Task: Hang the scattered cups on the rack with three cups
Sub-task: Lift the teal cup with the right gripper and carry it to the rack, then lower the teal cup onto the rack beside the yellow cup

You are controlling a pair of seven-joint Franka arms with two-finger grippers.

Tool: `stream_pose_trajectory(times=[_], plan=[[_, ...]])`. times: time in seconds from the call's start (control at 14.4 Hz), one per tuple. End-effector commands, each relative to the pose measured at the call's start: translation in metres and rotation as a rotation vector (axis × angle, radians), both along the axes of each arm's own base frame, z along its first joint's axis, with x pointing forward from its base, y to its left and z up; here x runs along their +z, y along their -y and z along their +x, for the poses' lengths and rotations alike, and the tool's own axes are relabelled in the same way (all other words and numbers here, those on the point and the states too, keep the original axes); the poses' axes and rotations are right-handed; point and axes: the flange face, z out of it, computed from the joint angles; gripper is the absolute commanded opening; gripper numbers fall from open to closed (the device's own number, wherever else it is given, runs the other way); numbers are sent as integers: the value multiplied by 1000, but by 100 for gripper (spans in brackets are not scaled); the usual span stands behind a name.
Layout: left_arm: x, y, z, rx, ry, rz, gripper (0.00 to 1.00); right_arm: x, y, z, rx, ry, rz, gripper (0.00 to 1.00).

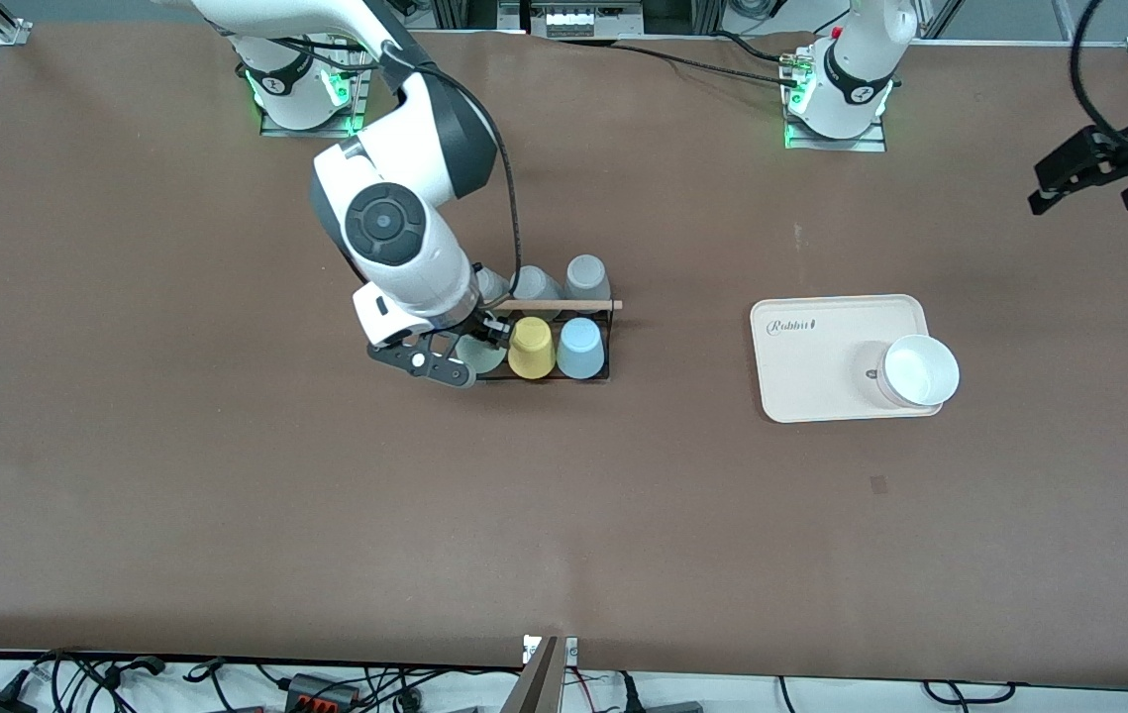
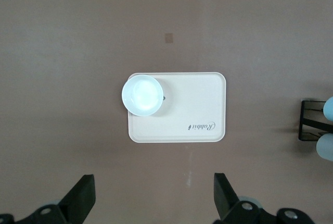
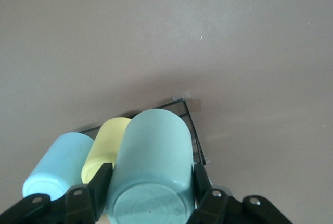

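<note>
Mint cup [image 3: 151, 166] pinched between right gripper [image 1: 477, 342] fingers [image 3: 99, 179], base toward wrist camera, long axis running out from jaws, mouth down toward rack [image 1: 595, 327]. Cup sits over empty end slot of rack's row nearer front camera, just beside yellow cup [image 1: 531, 347]; blue cup [image 1: 580, 348] next along, already hung. Judgement: last seating step; cup must drop straight along own axis onto peg, not seen under cup.

Left gripper [image 1: 1088, 178] waits, jaws spread, holding nothing, high over tray [image 2: 197, 99] with white mug [image 2: 141, 95], well apart from rack.
</note>
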Motion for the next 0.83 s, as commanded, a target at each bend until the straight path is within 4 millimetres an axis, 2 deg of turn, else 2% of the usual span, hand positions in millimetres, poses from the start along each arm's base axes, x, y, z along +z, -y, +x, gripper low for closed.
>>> stream_pose_trajectory(times=[0.0,0.49,0.76], plan=[[5,7,0,0,-12,22,100,-10,-7,1,-31,-38,10,28],[5,-5,2,10,-3,19,100,-38,1,7,-43,-73,-16,29],[8,-4,1,5,3,18,100,-65,1,7,-43,-104,-35,29]])
